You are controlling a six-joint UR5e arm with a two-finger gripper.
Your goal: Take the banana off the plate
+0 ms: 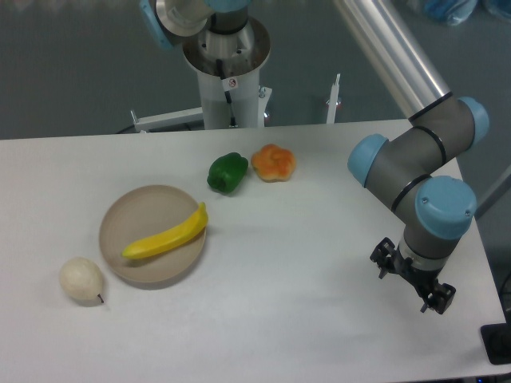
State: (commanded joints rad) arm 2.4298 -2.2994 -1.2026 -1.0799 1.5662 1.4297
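Item: banana point(166, 237). It is lying diagonally across the plate point(128, 207), its upper tip reaching just past the right rim. It is looking smooth, stiff and light, probably plastic, so it is likely to be slippery under hard fingers; taking it across the thick middle, jaws crossing its length, is seeming the safest hold.

Item: gripper point(413, 278). It is hanging near the table's right edge, well apart from the plate, holding nothing; whether the fingers are wide or narrow I cannot tell from this angle.

Neighbours: a pear point(81, 280) is sitting just beside the plate's lower left; a green pepper point(227, 172) and an orange fruit point(274, 162) are lying beyond the upper right.

Room: the table point(303, 263) between gripper and plate is showing bare, offering an open sideways approach. The low rim is leaving little depth under the banana.
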